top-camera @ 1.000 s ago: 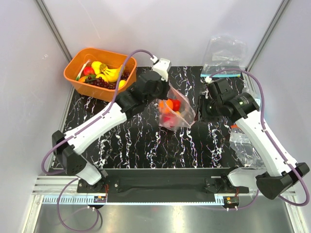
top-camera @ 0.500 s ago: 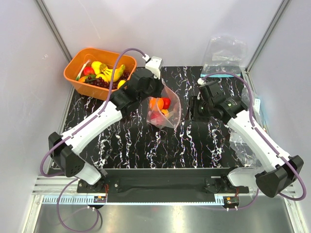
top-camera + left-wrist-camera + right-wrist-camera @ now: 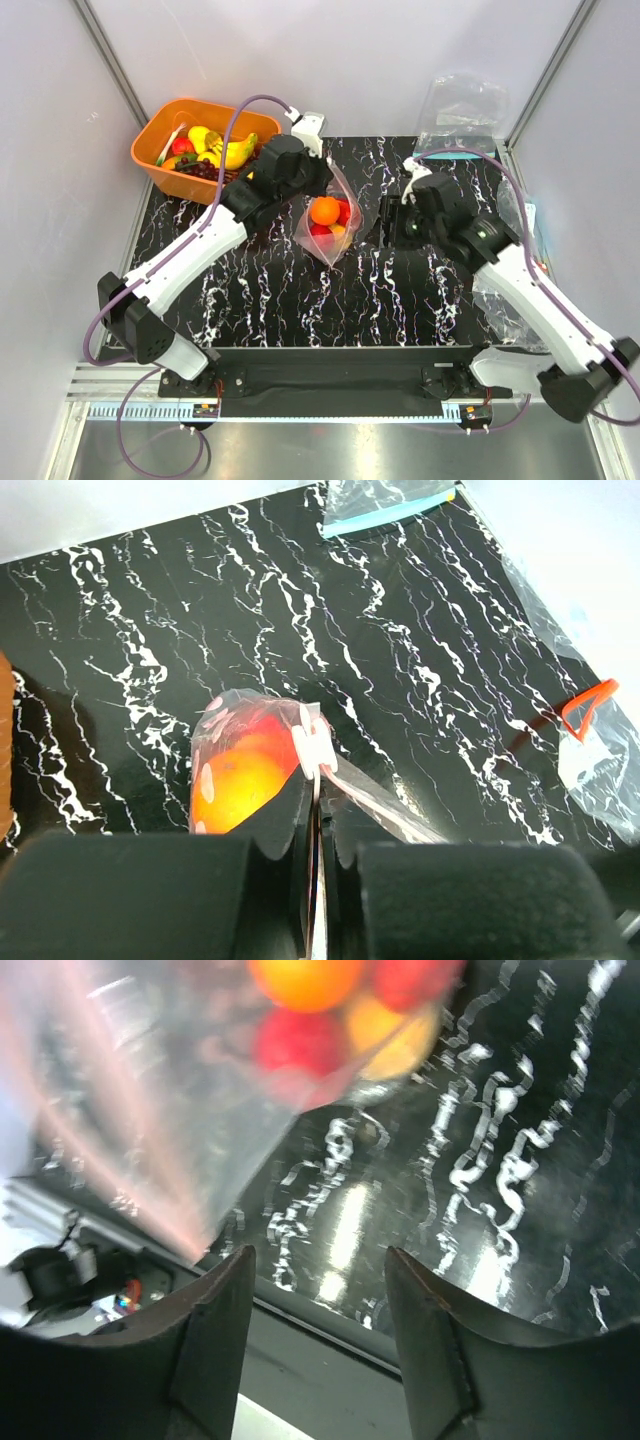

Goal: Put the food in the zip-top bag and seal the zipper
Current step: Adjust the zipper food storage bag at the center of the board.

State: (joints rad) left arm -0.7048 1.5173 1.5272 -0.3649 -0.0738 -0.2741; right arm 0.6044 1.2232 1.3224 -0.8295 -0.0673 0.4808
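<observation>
Left wrist is showing the left pincer [image 3: 315,805] clenching the limp, slippery zip-top bag [image 3: 250,765] at its zipper [image 3: 312,743], food [image 3: 325,212] sagging above the bench [image 3: 250,290]; gaping right pincer [image 3: 318,1260] should be pinching that strip

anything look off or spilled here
Nothing has spilled: the toy fruits sit inside the zip-top bag, which dangles from the left gripper, its jaws shut on one edge only, so it hangs bunched and lopsided. The right gripper is open beside it. Whether the mouth is sealed cannot be told.
</observation>
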